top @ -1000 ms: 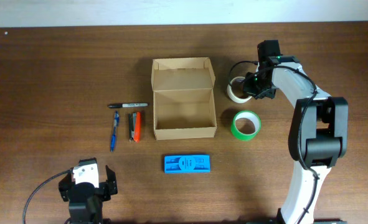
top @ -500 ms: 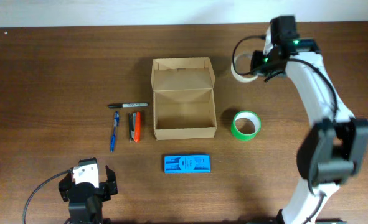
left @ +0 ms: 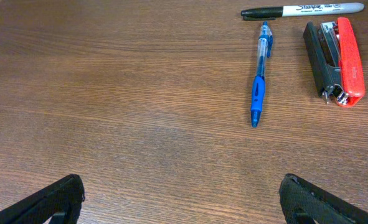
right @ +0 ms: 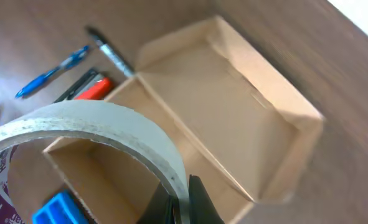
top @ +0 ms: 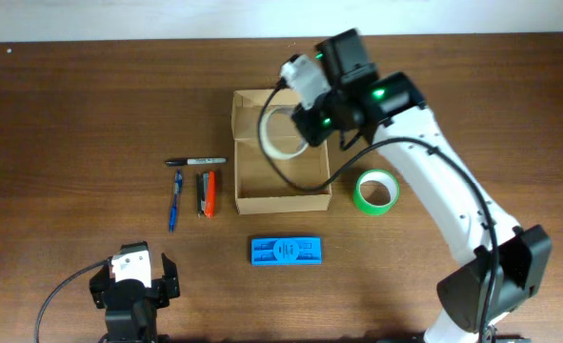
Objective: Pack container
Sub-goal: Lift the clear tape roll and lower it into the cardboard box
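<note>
The container (top: pixel 281 195) is an open tan cardboard box with its flap lid laid back, at the table's middle; it also shows in the right wrist view (right: pixel 233 124). My right gripper (top: pixel 310 124) is shut on a white tape roll (top: pixel 281 133) and holds it above the box's open top; in the right wrist view the fingers (right: pixel 182 199) pinch the roll's wall (right: pixel 96 124). My left gripper (top: pixel 133 286) is open and empty near the front edge; its fingertips (left: pixel 177 202) frame bare wood.
A green tape roll (top: pixel 376 191) lies right of the box. A flat blue packet (top: pixel 286 251) lies in front of the box. Left of the box lie a black marker (top: pixel 195 161), a blue pen (top: pixel 175 200) and a red stapler (top: pixel 207 193).
My right arm has lifted the white tape roll from the table right of the box and swung it left, over the open box. The left arm has not moved.
</note>
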Action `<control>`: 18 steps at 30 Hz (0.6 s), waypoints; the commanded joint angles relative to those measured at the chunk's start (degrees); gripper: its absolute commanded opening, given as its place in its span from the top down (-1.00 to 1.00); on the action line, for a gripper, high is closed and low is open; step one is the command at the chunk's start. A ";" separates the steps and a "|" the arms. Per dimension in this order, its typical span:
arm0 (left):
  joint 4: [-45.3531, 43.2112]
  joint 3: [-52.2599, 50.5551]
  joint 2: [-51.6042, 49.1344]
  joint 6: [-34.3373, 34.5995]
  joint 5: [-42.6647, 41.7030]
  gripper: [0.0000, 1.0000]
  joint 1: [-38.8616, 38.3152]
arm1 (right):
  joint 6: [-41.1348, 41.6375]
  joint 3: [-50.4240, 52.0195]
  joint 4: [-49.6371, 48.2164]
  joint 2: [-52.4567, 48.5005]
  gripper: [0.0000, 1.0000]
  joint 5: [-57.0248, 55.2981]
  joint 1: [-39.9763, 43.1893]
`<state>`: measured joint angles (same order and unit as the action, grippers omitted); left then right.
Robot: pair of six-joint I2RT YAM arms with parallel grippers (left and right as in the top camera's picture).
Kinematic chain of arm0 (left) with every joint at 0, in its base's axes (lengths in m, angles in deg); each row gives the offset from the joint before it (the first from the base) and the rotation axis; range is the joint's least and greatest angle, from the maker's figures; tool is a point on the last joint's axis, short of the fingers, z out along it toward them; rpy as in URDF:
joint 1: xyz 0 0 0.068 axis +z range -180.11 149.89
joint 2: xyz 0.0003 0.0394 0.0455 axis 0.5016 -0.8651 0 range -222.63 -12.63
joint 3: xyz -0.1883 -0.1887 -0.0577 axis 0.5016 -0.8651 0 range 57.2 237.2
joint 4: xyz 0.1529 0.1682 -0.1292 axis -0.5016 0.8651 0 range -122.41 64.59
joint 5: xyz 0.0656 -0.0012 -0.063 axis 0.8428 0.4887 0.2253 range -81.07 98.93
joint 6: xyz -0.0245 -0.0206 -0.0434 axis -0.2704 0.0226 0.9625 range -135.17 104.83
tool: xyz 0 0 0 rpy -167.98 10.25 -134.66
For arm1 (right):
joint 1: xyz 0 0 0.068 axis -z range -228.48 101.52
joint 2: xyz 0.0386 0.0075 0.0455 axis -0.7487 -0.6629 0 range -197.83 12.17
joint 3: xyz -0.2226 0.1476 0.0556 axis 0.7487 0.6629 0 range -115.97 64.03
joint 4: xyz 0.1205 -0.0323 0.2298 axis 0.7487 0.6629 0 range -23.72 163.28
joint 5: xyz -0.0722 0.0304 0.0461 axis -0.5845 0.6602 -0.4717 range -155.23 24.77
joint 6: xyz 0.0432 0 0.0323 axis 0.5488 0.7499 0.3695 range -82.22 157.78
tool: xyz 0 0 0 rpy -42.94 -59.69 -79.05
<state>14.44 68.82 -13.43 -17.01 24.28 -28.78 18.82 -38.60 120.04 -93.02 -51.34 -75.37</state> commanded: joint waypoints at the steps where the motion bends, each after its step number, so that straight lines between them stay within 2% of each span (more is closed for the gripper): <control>1: -0.13 -0.52 0.46 0.79 0.52 -0.99 0.31 | -11.43 0.48 -0.11 -0.13 0.93 0.57 -2.86; 5: -0.13 -0.52 0.46 0.79 0.52 -0.99 0.31 | -17.55 1.33 0.04 -1.79 0.93 -1.75 -4.66; 18: -0.13 -0.52 0.46 0.79 0.52 -0.99 0.31 | -18.58 1.33 -3.39 -10.10 0.93 -4.50 -4.63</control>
<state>14.44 68.82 -13.41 -17.01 24.28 -28.78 1.22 -37.70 117.46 -102.64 -54.61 -79.98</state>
